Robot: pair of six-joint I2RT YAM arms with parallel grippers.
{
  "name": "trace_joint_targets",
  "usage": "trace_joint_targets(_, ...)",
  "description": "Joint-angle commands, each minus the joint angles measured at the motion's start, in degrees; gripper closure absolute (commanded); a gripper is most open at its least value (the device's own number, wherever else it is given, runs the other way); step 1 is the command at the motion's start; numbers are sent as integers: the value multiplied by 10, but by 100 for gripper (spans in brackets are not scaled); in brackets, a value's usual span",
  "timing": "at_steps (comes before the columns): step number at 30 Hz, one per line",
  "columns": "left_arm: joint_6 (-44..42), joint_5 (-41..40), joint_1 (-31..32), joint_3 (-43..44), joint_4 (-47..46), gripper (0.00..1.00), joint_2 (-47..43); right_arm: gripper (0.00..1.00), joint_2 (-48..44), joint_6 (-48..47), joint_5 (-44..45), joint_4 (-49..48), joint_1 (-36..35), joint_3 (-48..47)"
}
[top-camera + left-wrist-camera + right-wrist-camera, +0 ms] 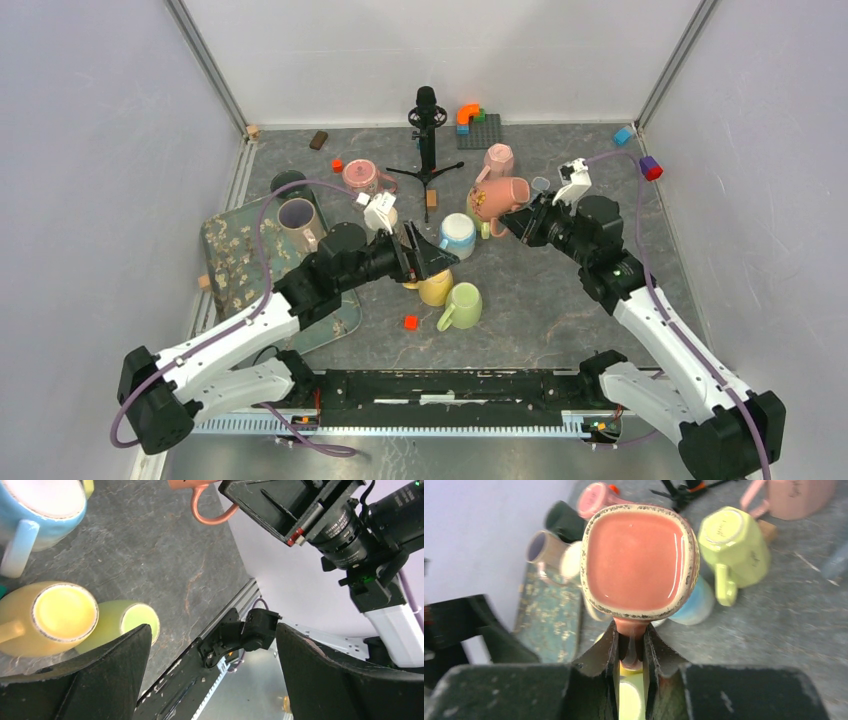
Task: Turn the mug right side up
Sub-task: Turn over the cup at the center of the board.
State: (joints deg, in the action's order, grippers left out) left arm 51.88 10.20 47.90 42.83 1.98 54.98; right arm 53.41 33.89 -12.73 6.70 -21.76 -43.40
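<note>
A salmon-pink mug (498, 197) with a speckled rim hangs on its side above the table, behind the middle. My right gripper (520, 222) is shut on its handle. In the right wrist view the mug (639, 562) turns one squarish end toward the camera, and the handle sits pinched in the gripper (631, 647). I cannot tell whether that end is the mouth or the base. My left gripper (430, 262) stands wide open over a yellow mug (436, 288), holding nothing. The left wrist view shows only the floor rail between its fingers (125, 670).
Around the held mug stand a blue mug (457, 235), a green mug (460, 306), an upside-down pink mug (497, 160) and a light green mug (734, 545). A black tripod (428, 140) is at the back. A patterned tray (235, 270) with a tan mug (298, 222) lies left.
</note>
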Motion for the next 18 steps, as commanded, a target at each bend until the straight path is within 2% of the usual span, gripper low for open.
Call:
trace_joint_targets(1, 62, 69, -20, -28, -133, 0, 28, 100, -27, 94, -77, -180, -7, 19)
trace_joint_targets(8, 180, 132, -60, -77, -345, 7, 85, 100, -16, 175, -105, -287, -43, 40)
trace_joint_targets(18, 229, 138, -62, -74, -456, 21, 135, 100, 13, 244, -53, -374, -117, 57)
